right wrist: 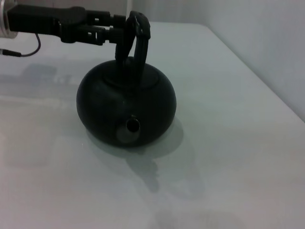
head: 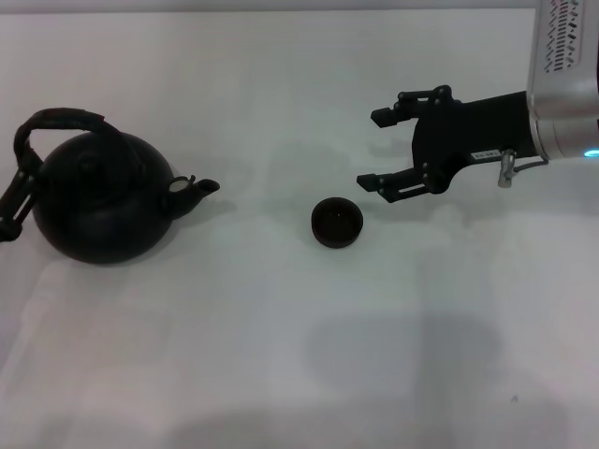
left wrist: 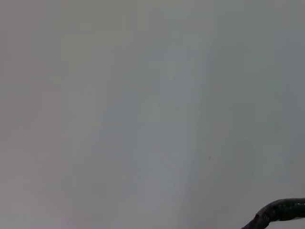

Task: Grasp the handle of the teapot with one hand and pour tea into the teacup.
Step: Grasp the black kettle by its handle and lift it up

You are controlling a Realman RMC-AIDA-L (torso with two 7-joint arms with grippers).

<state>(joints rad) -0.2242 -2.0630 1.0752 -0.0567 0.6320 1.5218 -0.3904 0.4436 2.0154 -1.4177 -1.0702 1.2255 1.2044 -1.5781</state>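
Left gripper (right wrist: 119, 33) clamped on handle (head: 58, 119) of teapot (head: 101, 198), at 9 o'clock on table (head: 281, 355), spout toward 3. Teacup (head: 337, 223) central. Right gripper (head: 379, 148) spread, empty, at 2 o'clock of cup.

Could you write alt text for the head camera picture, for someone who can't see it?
A round black teapot sits on a white table at the left, spout pointing toward a small dark teacup near the middle. The left end effector meets the teapot's arched handle at the picture's left edge. The right end effector hovers open beyond the teacup.
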